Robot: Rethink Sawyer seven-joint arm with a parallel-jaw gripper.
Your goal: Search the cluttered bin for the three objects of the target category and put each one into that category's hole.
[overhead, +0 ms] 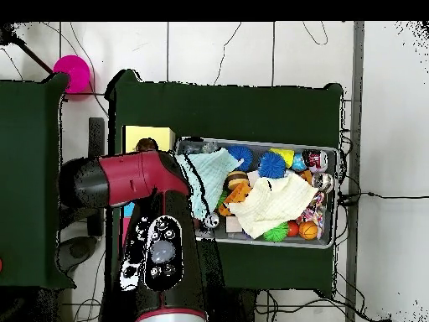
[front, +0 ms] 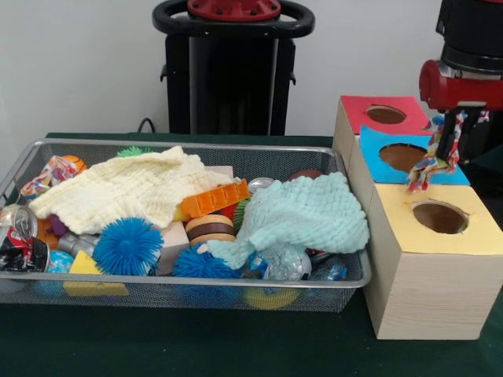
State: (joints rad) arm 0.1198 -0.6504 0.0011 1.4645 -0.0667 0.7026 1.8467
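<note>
My gripper [front: 451, 140] hangs at the right over the wooden box [front: 424, 290] with three holes, shut on a multicoloured rope toy [front: 428, 165]. The toy dangles above the edge of the blue hole [front: 402, 157], between it and the yellow hole [front: 440, 217]. Behind them lies the red hole [front: 385, 115]. To the left stands the wire bin [front: 196, 144], full of clutter. A similar colourful rope piece [front: 47, 174] lies in its far left corner. In the overhead view the arm [overhead: 159, 243] hides the gripper and most of the box; the yellow top [overhead: 149, 138], slivers of the blue and red tops, and the bin [overhead: 335, 197] show.
In the bin lie a cream cloth [front: 126, 188], a mint cloth [front: 306, 212], blue spiky balls [front: 127, 246], an orange block [front: 212, 199], a drink can [front: 16, 228] and a yellow wedge [front: 86, 267]. A pink round object [overhead: 74, 73] sits off the table.
</note>
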